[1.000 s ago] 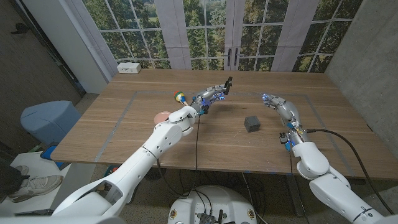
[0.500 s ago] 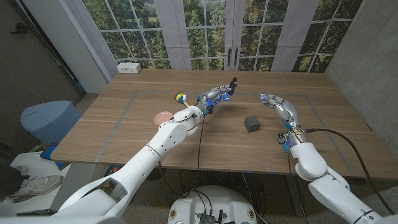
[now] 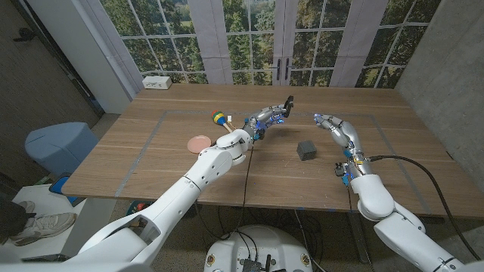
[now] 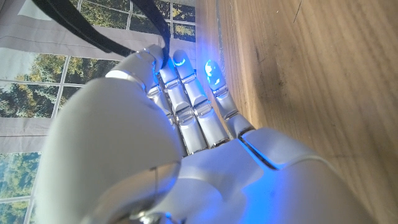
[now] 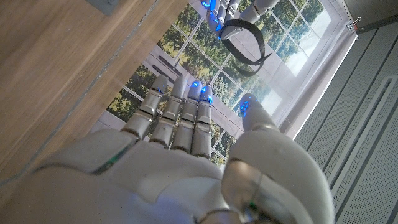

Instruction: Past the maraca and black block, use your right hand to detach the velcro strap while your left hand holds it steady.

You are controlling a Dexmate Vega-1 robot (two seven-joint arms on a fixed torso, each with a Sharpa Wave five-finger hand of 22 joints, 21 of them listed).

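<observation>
At the near edge of the wooden counter (image 3: 136, 162) both white arms come in from the corners and reach toward the middle. A little further in, on the robot's right, the black block (image 3: 306, 149) sits alone on the wood, near the right forearm but not touching it. On the robot's left, at about the same depth, a flat pinkish disc (image 3: 200, 141) lies on the counter, and just beyond it rests the maraca (image 3: 218, 118), its head coloured yellow, green and blue.

Past the block, the right hand (image 3: 333, 125) hangs over the counter with its fingers (image 5: 180, 109) spread apart and holding nothing; it stands a short way off from the strap, with a gap between them.

Level with it, the left hand (image 3: 266, 118) is raised above the wood with its fingers (image 4: 186, 93) clamped on the black velcro strap (image 3: 287, 102). In the right wrist view the velcro strap (image 5: 244, 45) shows as a closed loop hanging from those fingertips, against the windows. In the left wrist view the strap runs as a dark band out from the fingertips.

At the far left corner of the counter a small white box (image 3: 157, 82) lies near the edge, before the tall windows (image 3: 249, 38).
</observation>
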